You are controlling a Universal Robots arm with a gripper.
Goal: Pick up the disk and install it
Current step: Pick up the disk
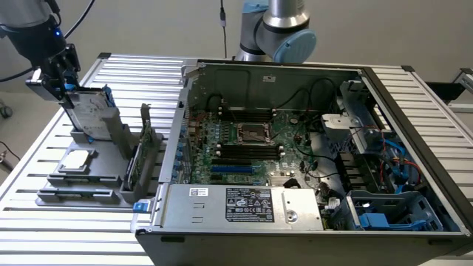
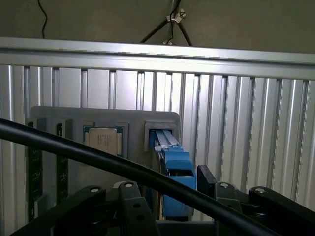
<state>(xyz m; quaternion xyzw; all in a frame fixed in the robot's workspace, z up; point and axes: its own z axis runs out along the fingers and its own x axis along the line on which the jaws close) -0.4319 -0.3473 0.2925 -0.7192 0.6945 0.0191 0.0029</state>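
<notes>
Gripper (image 1: 65,87) spread around top of upright disk (image 1: 92,113), grey holder (image 1: 103,166) beneath, computer case (image 1: 266,77) alongside, lid off

Upright card (image 1: 145,133) and case wall (image 1: 183,127) flank the disk (image 1: 88,113); its other side lies open.

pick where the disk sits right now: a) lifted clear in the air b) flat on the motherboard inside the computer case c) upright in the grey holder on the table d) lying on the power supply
c: the disk stands on edge in a slot of the grey holder, to the exterior view's left of the open computer case, with the gripper at its top edge.
</notes>
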